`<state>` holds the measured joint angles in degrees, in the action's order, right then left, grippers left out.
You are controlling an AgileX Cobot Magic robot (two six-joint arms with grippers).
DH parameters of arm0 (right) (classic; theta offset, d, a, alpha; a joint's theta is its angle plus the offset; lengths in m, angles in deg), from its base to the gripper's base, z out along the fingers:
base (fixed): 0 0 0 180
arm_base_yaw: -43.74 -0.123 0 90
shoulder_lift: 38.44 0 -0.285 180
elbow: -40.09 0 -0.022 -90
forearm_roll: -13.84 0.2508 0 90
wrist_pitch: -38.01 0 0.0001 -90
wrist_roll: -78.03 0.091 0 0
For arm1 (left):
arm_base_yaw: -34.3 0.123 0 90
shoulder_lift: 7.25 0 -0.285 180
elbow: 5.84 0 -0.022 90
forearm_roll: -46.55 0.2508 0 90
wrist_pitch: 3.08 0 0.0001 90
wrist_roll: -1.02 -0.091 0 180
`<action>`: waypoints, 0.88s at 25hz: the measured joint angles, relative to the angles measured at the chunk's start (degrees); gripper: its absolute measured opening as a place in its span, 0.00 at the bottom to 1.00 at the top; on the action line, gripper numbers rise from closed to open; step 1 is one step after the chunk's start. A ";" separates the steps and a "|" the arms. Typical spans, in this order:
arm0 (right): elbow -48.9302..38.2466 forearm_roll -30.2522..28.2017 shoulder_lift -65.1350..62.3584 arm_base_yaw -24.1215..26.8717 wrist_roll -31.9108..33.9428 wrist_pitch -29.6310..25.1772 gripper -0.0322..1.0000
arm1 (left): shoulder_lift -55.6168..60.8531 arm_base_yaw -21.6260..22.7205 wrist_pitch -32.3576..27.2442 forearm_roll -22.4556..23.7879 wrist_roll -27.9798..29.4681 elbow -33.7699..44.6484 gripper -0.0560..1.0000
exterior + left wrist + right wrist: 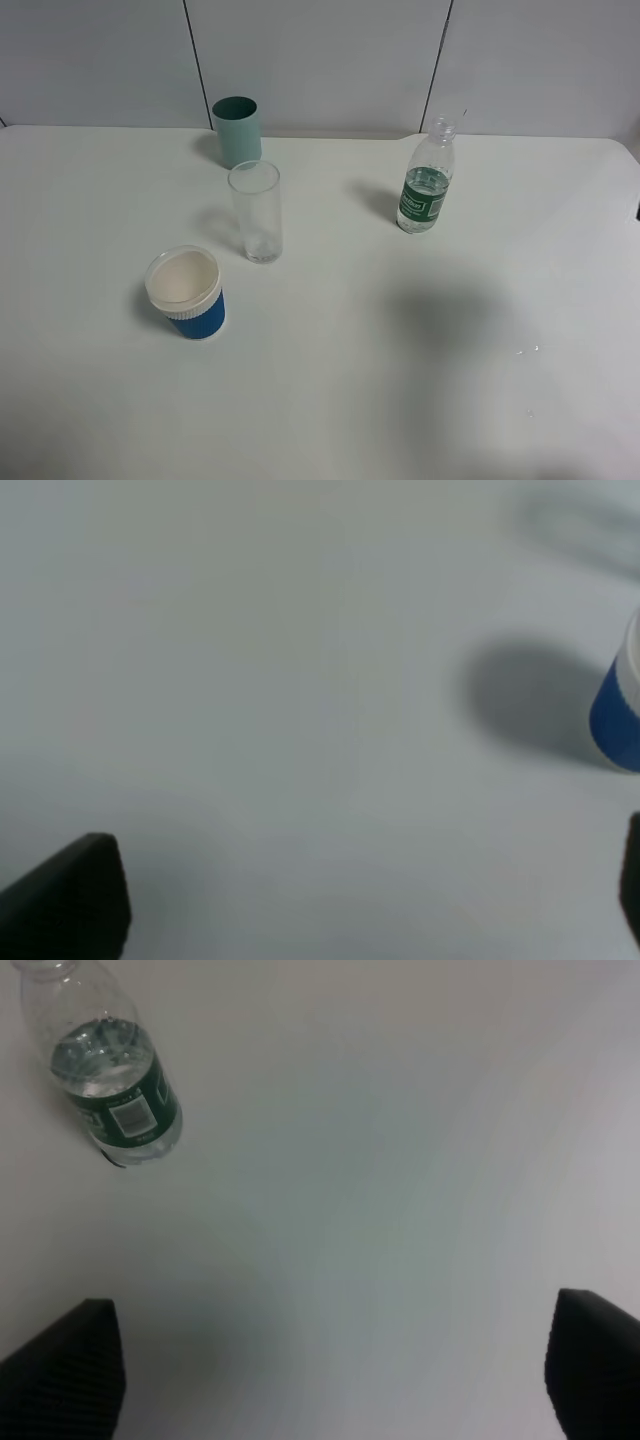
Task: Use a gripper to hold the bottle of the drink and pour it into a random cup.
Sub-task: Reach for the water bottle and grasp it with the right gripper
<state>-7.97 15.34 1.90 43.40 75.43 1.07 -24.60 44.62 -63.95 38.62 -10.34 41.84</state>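
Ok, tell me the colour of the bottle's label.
Dark green with a small white patch; the bottle label shows best in the right wrist view.

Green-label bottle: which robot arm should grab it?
Probably the right: the small clear plastic bottle with the dark green label stands on that side, in view of the open right gripper; the left gripper faces the blue ribbed cup.

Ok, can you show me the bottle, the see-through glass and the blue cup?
drink bottle (424, 203), exterior high view, on its dark green label.
clear glass (256, 214), exterior high view, on its side wall.
blue cup (198, 314), exterior high view, on its blue ribbed band below the white rim.
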 joint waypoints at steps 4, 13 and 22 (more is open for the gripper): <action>0.00 0.05 6.68 0.00 -0.55 5.51 0.84 | 0.00 0.00 0.00 0.00 0.00 0.00 0.99; 0.00 0.05 19.56 0.00 -2.83 13.38 0.84 | 0.00 0.00 0.00 0.00 0.00 0.00 0.99; 0.00 -1.49 28.34 -3.56 -3.57 20.70 0.84 | 0.00 0.00 0.00 0.00 0.00 0.00 0.99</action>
<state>-7.97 13.84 30.24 39.84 71.85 21.77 -24.60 44.62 -63.95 38.62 -10.34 41.84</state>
